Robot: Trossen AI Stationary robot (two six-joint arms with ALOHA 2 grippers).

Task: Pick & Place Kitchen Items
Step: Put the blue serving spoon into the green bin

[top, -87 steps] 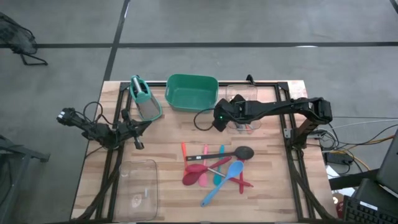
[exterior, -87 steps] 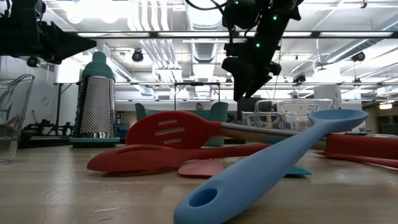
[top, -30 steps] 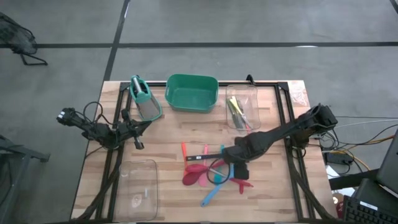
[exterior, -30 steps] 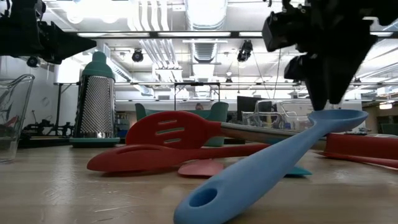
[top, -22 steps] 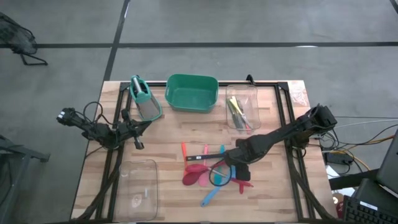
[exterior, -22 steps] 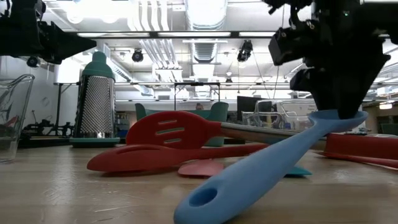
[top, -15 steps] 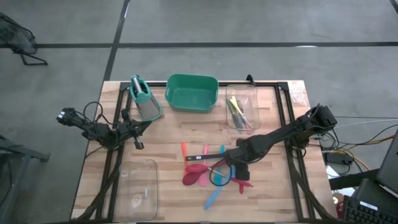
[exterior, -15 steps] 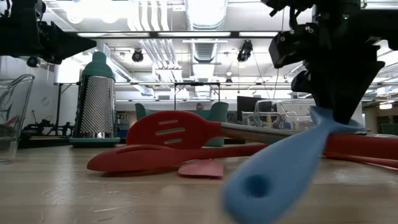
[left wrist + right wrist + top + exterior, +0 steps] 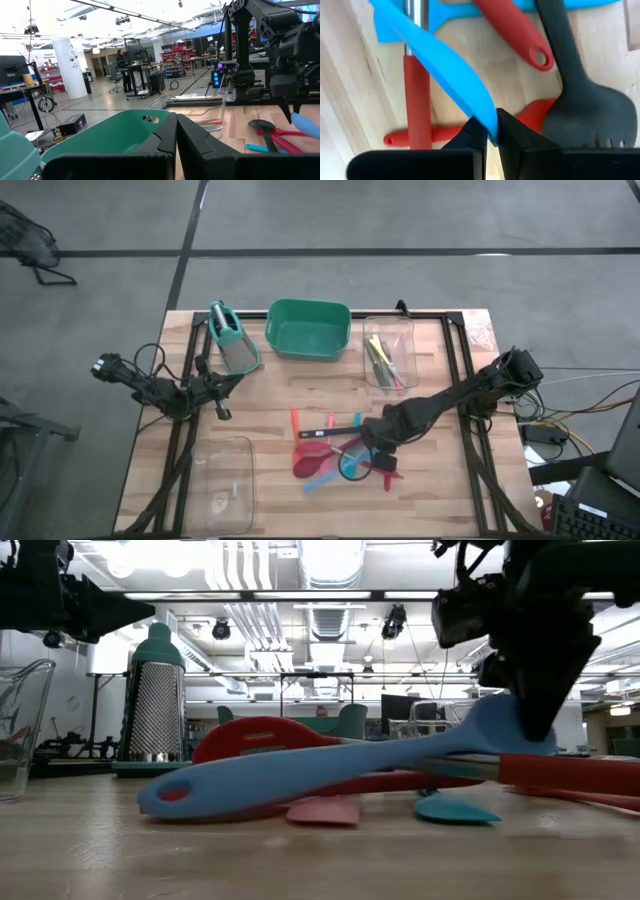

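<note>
The blue spoon [image 9: 330, 765] is a long, smooth light-blue piece with a hole near the end of its handle and a rounded bowl. It lies at a slant in the utensil pile at the middle of the table [image 9: 270, 395], bowl end pinched by the right gripper [image 9: 370, 445] and raised, handle end sloping down over the red pieces toward the near left of the pile. In the right wrist view the two dark fingers [image 9: 472, 132] are pressed onto the thin blue edge.

Around it I count one black ladle [image 9: 375, 426], one slotted red spatula [image 9: 255, 735] with a metal shaft, one small pink spatula [image 9: 323, 810], one small teal spatula [image 9: 455, 808], and several other red-handled pieces that overlap too much to count exactly. A few more slim tools, yellow among them, lie in the clear bin [image 9: 387, 350] at the far right of the table. There is one green tub [image 9: 309, 328], one metal grater [image 9: 232, 337] with a teal handle beside it, and a second clear bin [image 9: 222, 480] at the near left.

The right arm stretches from the table's right edge diagonally down to the pile, wrist bent over the spoon. The left gripper [image 9: 222, 400] waits at the table's left side, its fingers [image 9: 165, 145] pressed together, pointing toward the tub.
</note>
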